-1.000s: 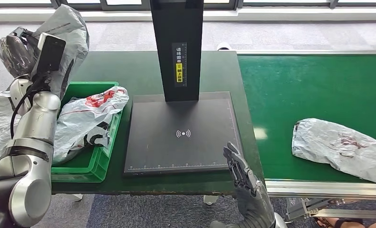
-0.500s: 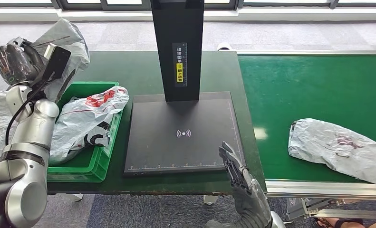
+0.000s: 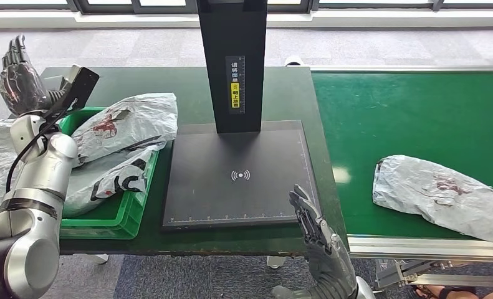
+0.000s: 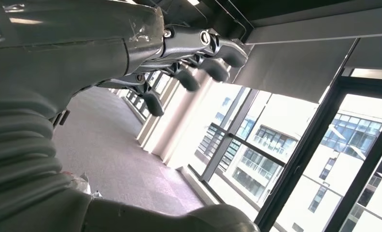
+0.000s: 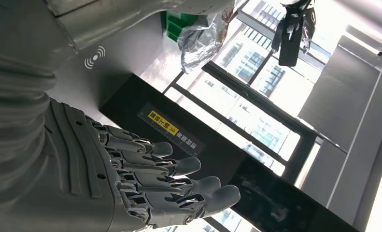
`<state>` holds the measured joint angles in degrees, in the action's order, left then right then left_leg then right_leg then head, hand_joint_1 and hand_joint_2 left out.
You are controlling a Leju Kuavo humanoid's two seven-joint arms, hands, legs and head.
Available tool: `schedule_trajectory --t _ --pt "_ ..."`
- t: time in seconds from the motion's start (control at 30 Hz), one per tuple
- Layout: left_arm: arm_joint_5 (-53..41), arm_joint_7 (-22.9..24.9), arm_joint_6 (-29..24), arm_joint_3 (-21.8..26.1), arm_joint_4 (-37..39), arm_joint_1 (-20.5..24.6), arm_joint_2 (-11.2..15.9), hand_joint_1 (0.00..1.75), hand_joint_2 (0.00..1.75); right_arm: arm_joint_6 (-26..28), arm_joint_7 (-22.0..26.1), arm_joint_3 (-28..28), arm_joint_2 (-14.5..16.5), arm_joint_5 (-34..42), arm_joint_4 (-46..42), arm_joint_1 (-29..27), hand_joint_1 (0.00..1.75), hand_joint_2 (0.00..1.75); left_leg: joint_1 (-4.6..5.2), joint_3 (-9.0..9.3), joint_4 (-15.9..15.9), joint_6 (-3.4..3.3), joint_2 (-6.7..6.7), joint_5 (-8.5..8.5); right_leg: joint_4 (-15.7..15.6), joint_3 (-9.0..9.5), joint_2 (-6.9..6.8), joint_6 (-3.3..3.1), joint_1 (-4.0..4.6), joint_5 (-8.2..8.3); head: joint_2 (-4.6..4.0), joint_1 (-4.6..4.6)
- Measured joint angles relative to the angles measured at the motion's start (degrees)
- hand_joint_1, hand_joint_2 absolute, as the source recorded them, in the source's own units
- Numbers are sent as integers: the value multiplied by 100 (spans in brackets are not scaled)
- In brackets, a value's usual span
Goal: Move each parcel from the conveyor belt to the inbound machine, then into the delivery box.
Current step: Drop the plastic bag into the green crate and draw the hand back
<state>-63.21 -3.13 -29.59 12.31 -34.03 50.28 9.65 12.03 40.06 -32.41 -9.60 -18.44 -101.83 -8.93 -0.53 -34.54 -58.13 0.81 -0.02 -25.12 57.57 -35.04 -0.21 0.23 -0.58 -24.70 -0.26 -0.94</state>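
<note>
Over the green plastic crate (image 3: 116, 221), the left hand (image 3: 17, 75) has released the crinkled grey plastic parcel (image 3: 128, 118), fingers spread, completing one delivery.

A dark green tabletop (image 3: 169, 81) stands on grey carpet floor (image 3: 169, 43). Beyond it runs a white window sill (image 3: 356, 18) beneath tall windows (image 4: 275, 154), through which pale buildings (image 4: 358, 135) show outside.
</note>
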Motion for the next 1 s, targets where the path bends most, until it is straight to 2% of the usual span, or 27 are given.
schedule_trajectory --t 0.43,0.5,0.6,0.67,0.77,0.83,0.9,1.0 --pt "-367 84 -103 0 -92 -151 -10 0 0 60 0 110 55 -190 15 -64 0 175 0 1 0 0 1 0 0 -1 1 0 -1 0 0 0" --pt "-209 -144 -221 -1 -346 -342 -57 0 0 92 0 149 75 -224 14 -97 0 175 0 2 0 0 2 -2 0 -1 3 0 -3 0 1 1" --pt "645 -839 -139 0 -1124 -925 -277 0 0 236 0 215 93 -220 11 -159 0 175 2 3 0 -1 5 -7 -2 -1 4 1 -8 -4 1 1" --pt "1696 -1423 416 -1 -1740 -1410 -498 0 0 360 1 272 94 -192 5 -221 0 175 4 4 -1 -3 7 -14 -4 -1 4 3 -11 -9 1 0" --pt "3659 -2373 2064 -73 -2500 -2118 -873 0 0 513 1 402 93 -127 -15 -334 0 175 13 5 -1 -11 9 -25 -6 0 5 11 -21 -14 1 1" --pt "4554 -2875 2983 -241 -2879 -2585 -1145 0 0 489 0 565 95 -70 -20 -374 0 175 17 4 -1 -16 8 -28 -6 1 5 17 -27 -18 1 1" --pt "5076 -3176 3496 -464 -3155 -2983 -1379 0 0 381 -2 757 111 -35 -14 -374 0 175 18 2 -2 -22 8 -33 -6 4 3 21 -29 -21 1 -1" --pt "5649 -3470 3873 -785 -3454 -3456 -1715 0 0 209 -2 1000 176 3 42 -306 0 175 21 5 -3 -29 14 -42 -6 5 8 23 -33 -21 1 0"
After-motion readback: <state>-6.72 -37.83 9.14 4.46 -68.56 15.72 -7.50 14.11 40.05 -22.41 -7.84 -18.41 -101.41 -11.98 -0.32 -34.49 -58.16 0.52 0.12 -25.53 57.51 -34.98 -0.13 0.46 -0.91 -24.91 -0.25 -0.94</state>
